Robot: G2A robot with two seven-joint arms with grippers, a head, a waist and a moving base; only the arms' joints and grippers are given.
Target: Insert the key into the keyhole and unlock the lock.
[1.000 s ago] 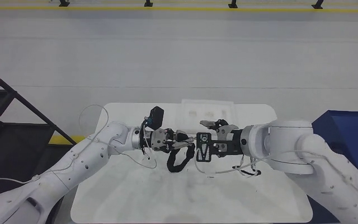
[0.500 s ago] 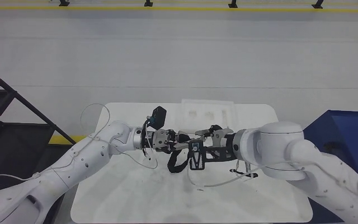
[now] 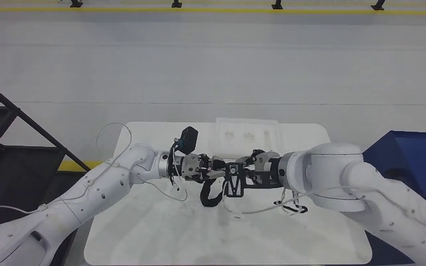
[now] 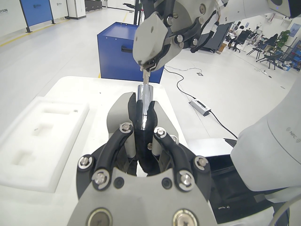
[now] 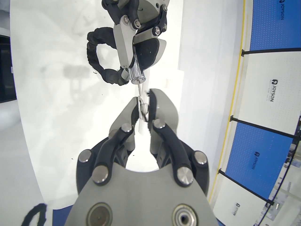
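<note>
We've got one lock (image 4: 144,96) and one key (image 4: 146,77) here, both held up above the table (image 3: 153,233), one per gripper. The left gripper (image 4: 142,105) is clamped on the lock's chrome barrel, and the lock's one black cable loop (image 5: 97,55) curls off beside it. The right gripper (image 5: 144,99) is pinching the key by its head, blade pointing straight at the barrel's end. The key tip sits in the keyhole (image 5: 138,80). We can't tell how far in it goes. The two grippers face each other tip to tip over the middle of the table. One white foam tray (image 4: 68,137) with three recesses lies at the table's far side.
</note>
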